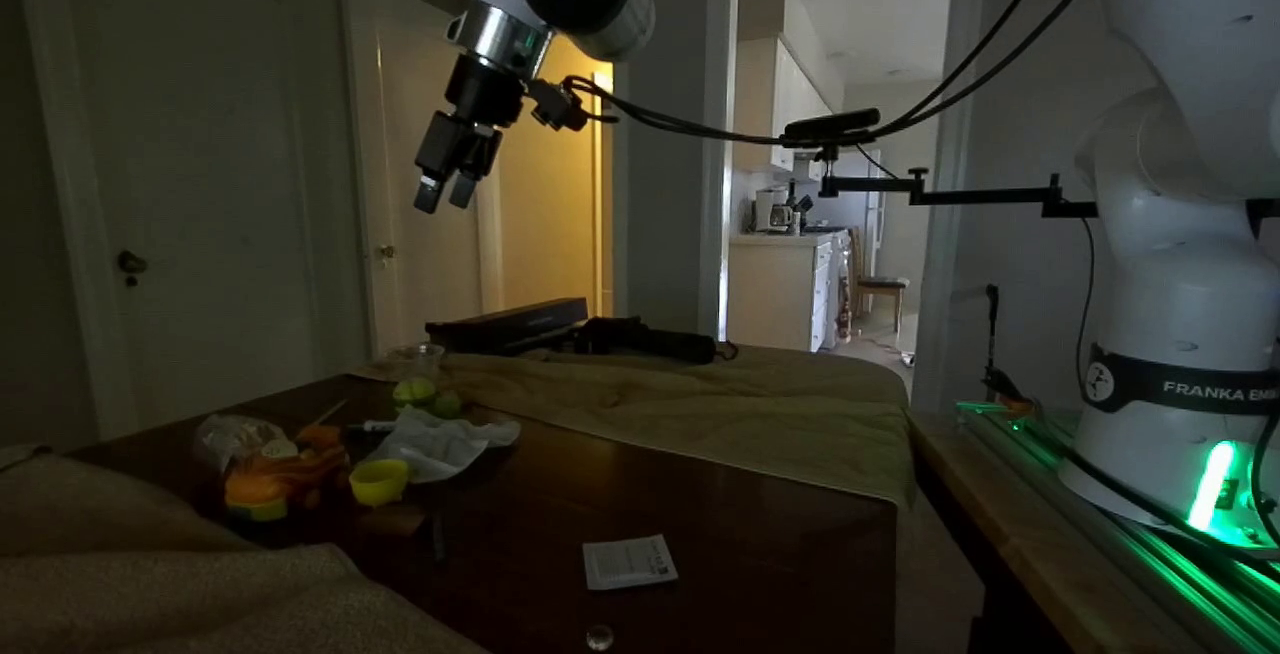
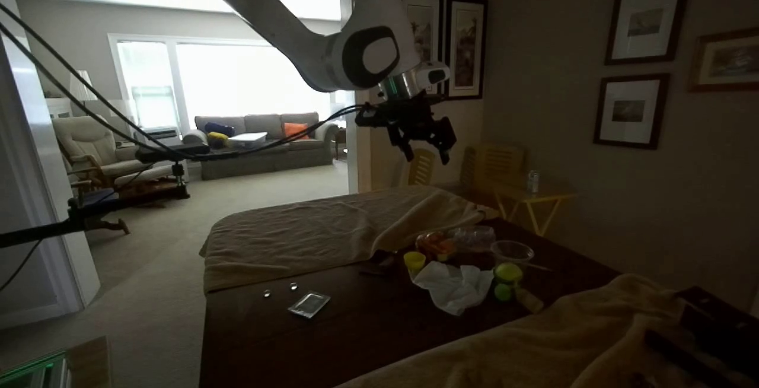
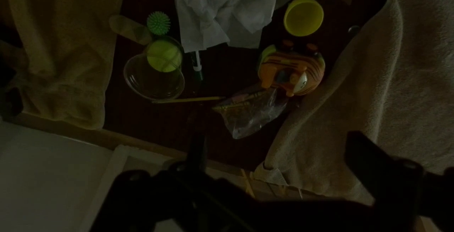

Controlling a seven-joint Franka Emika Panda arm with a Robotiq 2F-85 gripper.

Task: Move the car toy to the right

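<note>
The car toy, orange with dark stripes and a light patch, lies on the dark table at the edge of a tan towel. It shows in both exterior views (image 1: 285,474) (image 2: 436,244) and in the wrist view (image 3: 291,72), where it appears tipped, with wheels toward the yellow cup. My gripper is high above the table in both exterior views (image 1: 445,194) (image 2: 427,158), apart from everything. In the wrist view my gripper (image 3: 276,141) has its fingers wide apart with nothing between them. The toy is beyond the fingertips, toward the top of that view.
A yellow cup (image 3: 303,16), a white crumpled cloth (image 3: 227,8) and a clear plastic bag (image 3: 248,118) lie close around the toy. A clear bowl (image 3: 152,79), green balls (image 3: 158,23) and a pencil (image 3: 191,99) lie farther off. A packet (image 1: 630,562) lies on the table.
</note>
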